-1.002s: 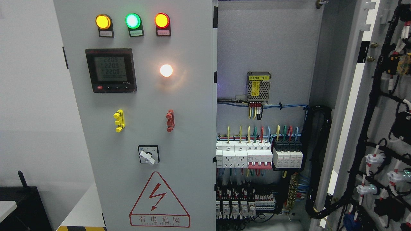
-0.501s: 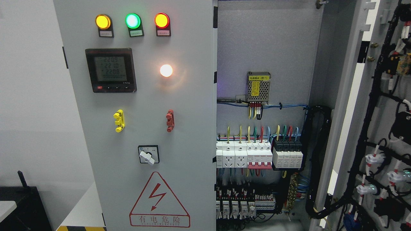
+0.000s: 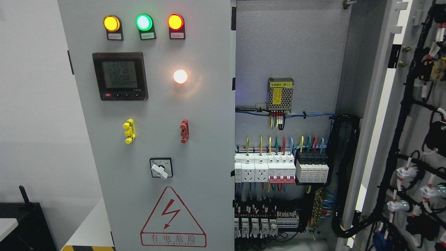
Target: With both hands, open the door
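- The left cabinet door (image 3: 153, 139), carrying three indicator lamps (image 3: 143, 22), a digital meter (image 3: 120, 76) and a rotary switch (image 3: 161, 168), was seen shut.
- The breaker rows (image 3: 280, 169) inside were exposed.
- The right door (image 3: 411, 139) was swung wide open, its wiring harness (image 3: 400, 115) showing.
- Neither hand was in view, so the fingers' state could not be told; the task was judged half done at most.
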Tool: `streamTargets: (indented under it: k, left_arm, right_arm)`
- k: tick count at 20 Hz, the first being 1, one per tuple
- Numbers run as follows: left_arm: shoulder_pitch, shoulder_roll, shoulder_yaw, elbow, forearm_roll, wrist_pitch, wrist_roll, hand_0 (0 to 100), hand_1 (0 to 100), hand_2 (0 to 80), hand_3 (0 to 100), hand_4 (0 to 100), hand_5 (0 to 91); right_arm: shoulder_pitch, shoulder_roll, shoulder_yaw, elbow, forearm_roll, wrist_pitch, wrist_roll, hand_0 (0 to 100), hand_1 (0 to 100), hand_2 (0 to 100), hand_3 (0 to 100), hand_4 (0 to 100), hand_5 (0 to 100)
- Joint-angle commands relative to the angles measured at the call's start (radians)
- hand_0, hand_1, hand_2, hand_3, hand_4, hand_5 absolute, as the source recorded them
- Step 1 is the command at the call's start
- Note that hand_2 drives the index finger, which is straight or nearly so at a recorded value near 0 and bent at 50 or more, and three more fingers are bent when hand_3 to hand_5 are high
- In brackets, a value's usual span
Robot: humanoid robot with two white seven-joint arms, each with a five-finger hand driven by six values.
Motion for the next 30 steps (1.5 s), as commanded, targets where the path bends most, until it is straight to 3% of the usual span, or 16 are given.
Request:
streamTargets:
  k: [1, 11, 30]
  left_arm:
    - [0.001, -0.021, 0.0, 0.0, 0.0, 0.0, 0.0, 0, 0, 0.0, 0, 3, 0.0]
    - [0.001, -0.021, 0.0, 0.0, 0.0, 0.0, 0.0, 0, 0, 0.0, 0, 3, 0.0]
    - [-0.001, -0.021, 0.0, 0.0, 0.0, 0.0, 0.0, 0, 0, 0.0, 0, 3, 0.0]
  right_arm:
    - [-0.128, 0.046, 0.008, -0.001, -0.001, 0.071, 0.0, 11, 0, 0, 0, 0, 0]
    - [-0.303, 0.084, 0.002, 0.039, -0.099, 0.298, 0.003, 11, 0, 0, 0, 0, 0]
    - [-0.51, 0.092, -0.005, 0.17, -0.158, 0.435, 0.003, 11, 0, 0, 0, 0, 0]
